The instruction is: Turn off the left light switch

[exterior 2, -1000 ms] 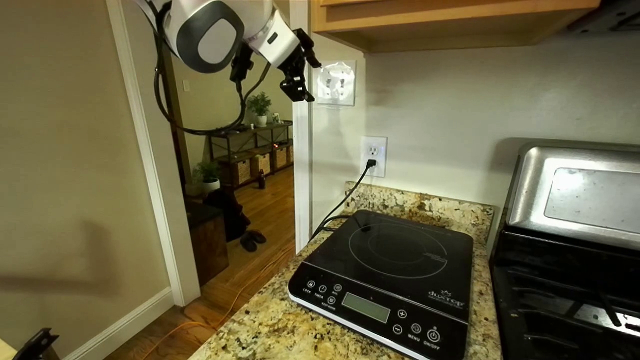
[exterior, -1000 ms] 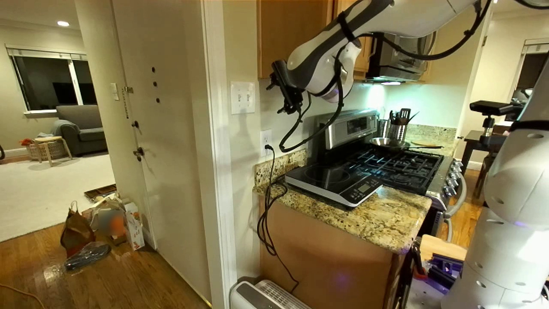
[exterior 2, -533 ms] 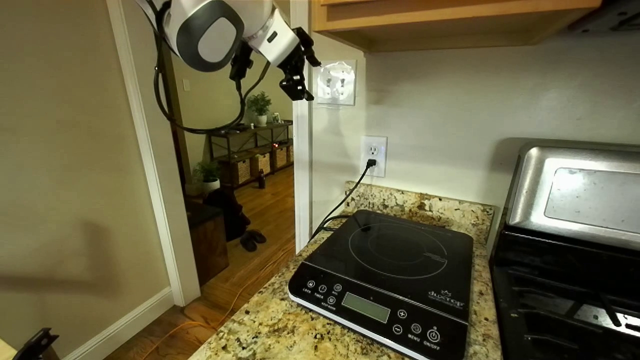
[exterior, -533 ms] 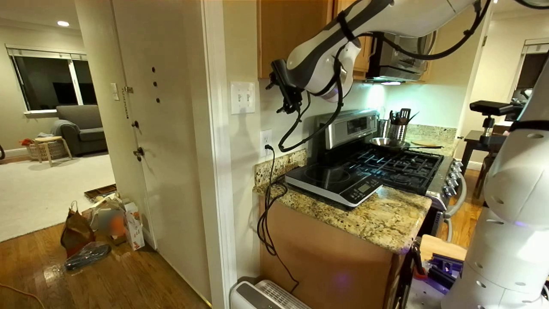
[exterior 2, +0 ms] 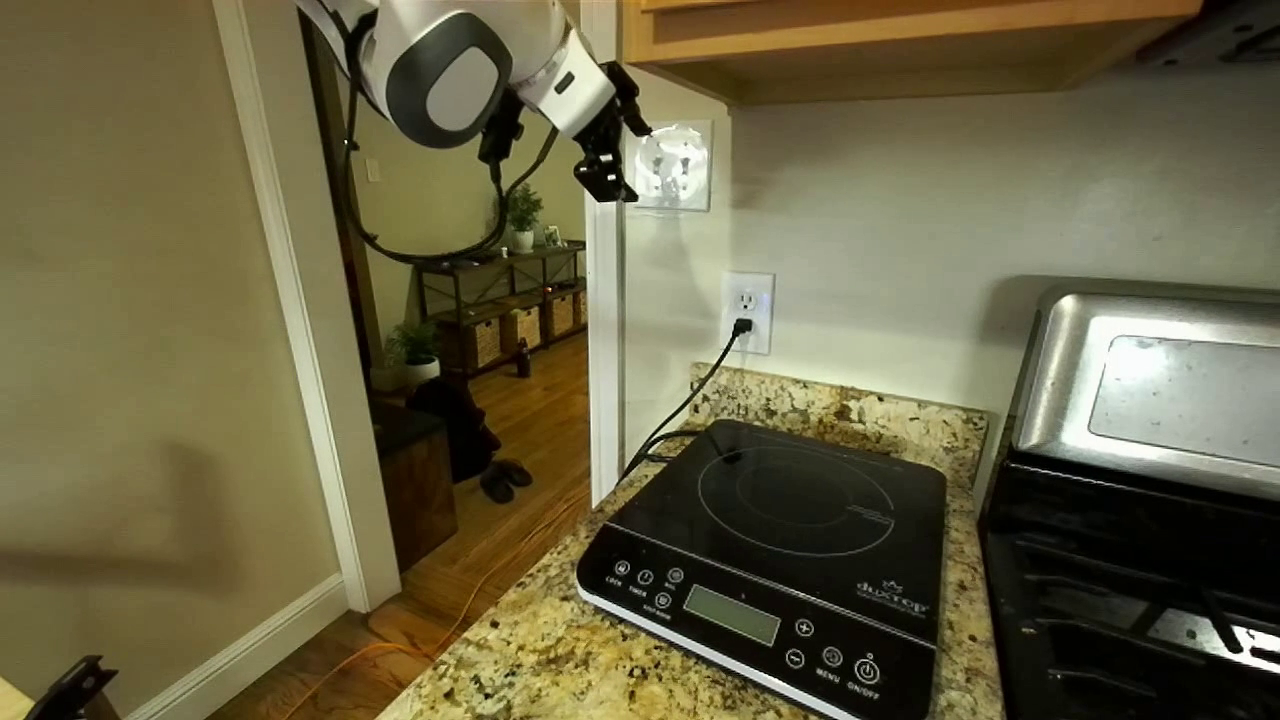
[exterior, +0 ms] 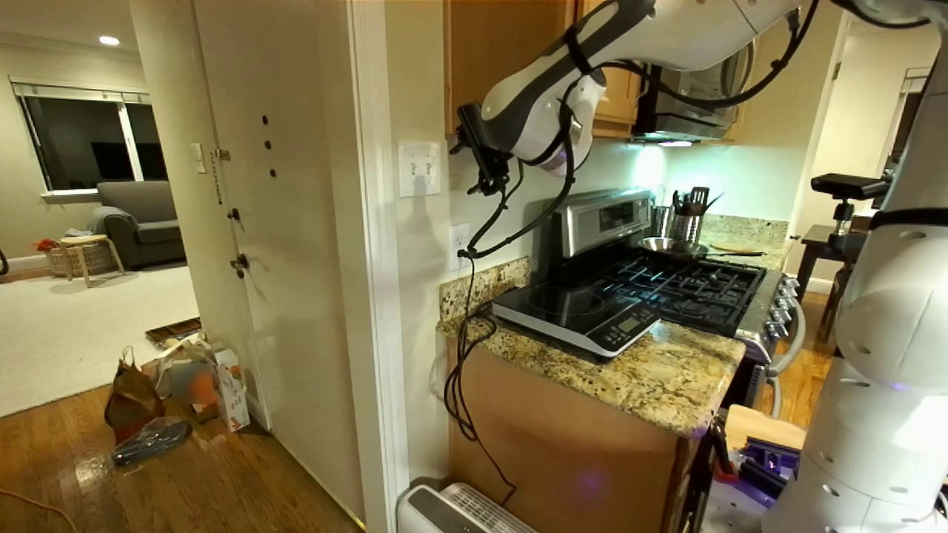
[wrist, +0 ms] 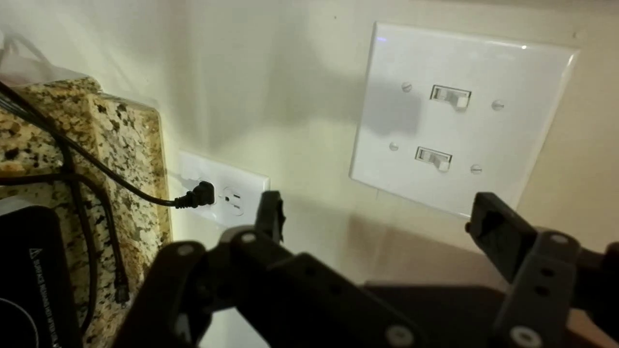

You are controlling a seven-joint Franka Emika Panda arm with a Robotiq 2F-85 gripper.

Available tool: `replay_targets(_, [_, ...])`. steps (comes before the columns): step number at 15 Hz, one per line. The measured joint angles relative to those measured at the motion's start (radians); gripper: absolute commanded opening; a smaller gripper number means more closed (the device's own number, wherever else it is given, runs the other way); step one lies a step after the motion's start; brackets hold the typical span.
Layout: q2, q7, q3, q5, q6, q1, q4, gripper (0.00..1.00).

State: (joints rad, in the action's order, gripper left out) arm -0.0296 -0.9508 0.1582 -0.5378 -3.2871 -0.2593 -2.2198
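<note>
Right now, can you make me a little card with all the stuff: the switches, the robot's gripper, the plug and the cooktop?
Left light switch: upper one in the sideways wrist view; looks flipped up
Right switch: next to it on the white plate, flipped the same way
Gripper: open, apart from the plate
Plug: black, in the wall outlet
Cooktop: on the speckled counter

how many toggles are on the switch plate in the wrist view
2: the left light switch, upper in the wrist view, and the right light switch, below it. Neither is hidden.
</note>
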Motion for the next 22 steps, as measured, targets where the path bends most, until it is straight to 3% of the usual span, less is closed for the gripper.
replay_targets(8, [0.131, 0.000, -0.112, -0.001, 0.053, 0.116, 0.158, 1.00])
replay_targets(22, [0.217, -0.054, -0.134, 0.005, 0.121, 0.167, 0.289, 1.00])
